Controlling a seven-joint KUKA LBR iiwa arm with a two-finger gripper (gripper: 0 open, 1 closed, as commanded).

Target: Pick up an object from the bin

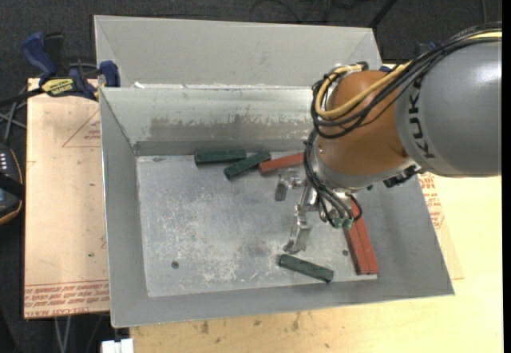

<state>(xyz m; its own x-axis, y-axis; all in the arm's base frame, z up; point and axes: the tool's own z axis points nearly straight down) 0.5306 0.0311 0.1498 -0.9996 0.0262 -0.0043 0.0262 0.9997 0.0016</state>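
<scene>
The gripper (295, 233) hangs low over the floor of the bin (200, 224), right of centre and just on the far side of a dark green bar (306, 267). I cannot tell whether it is open or closed. The bar lies flat close to the near wall. It is long and slim, its long axis running left to right, with the right end angled slightly nearer. A red stick (361, 246) lies just to its right. By the far wall lie 2 green sticks (220, 156) and 1 reddish stick (281, 161).
</scene>
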